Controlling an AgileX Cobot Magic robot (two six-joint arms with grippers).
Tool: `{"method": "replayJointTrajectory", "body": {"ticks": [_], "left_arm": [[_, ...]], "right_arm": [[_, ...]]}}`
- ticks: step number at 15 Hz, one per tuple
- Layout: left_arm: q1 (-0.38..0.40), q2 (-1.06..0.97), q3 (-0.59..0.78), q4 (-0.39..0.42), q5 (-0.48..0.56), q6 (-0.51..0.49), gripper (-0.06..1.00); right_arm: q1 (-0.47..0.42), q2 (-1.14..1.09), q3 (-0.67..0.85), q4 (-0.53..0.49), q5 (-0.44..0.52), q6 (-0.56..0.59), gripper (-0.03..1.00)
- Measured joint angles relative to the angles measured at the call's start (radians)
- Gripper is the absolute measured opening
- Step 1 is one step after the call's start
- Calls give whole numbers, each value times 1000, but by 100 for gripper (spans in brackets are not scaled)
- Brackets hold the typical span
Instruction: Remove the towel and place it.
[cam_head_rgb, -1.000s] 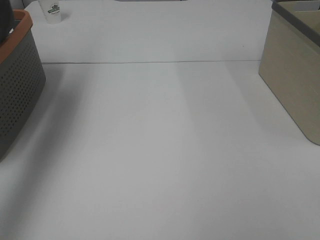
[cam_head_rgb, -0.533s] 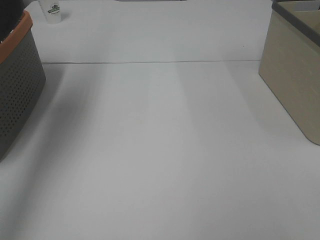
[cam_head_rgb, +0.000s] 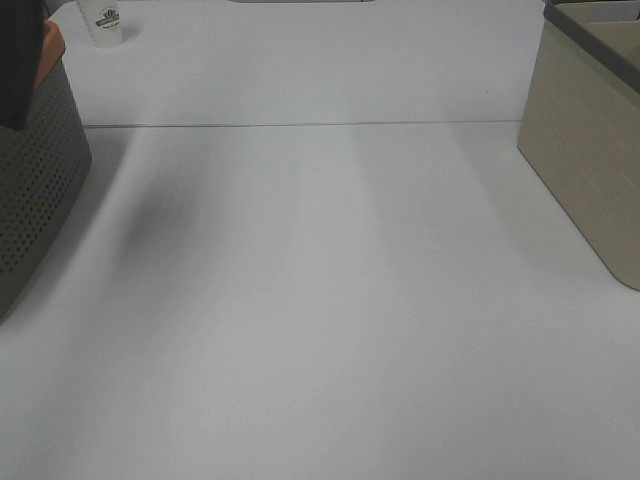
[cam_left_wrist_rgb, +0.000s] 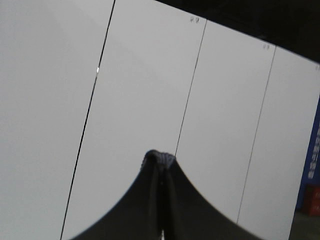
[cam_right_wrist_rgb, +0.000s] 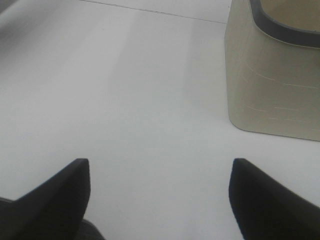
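A dark grey towel (cam_head_rgb: 20, 65) hangs at the far left edge of the exterior high view, over the orange rim of the grey perforated basket (cam_head_rgb: 40, 190). In the left wrist view my left gripper (cam_left_wrist_rgb: 160, 162) has its jaws closed together, with dark towel fabric (cam_left_wrist_rgb: 159, 156) pinched at the tip. It is raised and faces a white panelled wall. The left gripper itself is out of the exterior high view. My right gripper (cam_right_wrist_rgb: 160, 170) is open and empty, low over the bare white table (cam_right_wrist_rgb: 125, 100).
A beige bin (cam_head_rgb: 590, 170) with a grey rim stands at the right and also shows in the right wrist view (cam_right_wrist_rgb: 272, 85). A small white cup (cam_head_rgb: 105, 22) stands at the back left. A seam (cam_head_rgb: 300, 125) crosses the table at the back.
The dark towel has risen out of the basket and now hangs higher and larger at the top left. The right gripper's side shows no change.
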Motion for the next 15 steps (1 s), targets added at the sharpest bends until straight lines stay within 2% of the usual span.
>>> {"method": "replayJointTrajectory", "body": {"ticks": [1,2,3,7,11,12,13,15], "left_arm": [[-90,36,-4,45,135,71,0],[-127,58,-4,63,214,115,0],[-141,66,-4,68,245,133,0],[-218,128,-4,68,503,255,0],[-240,183,34,7,641,273,0],[-246,188,56,-34,647,274,0],[-250,189,101,-127,647,280,0],[-250,189,134,-174,631,283,0]], "right_arm": [[0,0,0,0,0,0,76],[0,0,0,0,0,0,76],[0,0,0,0,0,0,76],[0,0,0,1,0,0,76],[0,0,0,47,0,-23,76],[0,2,0,79,0,-54,76],[0,60,-8,202,-10,-159,76],[0,157,-17,356,-64,-314,76]]}}
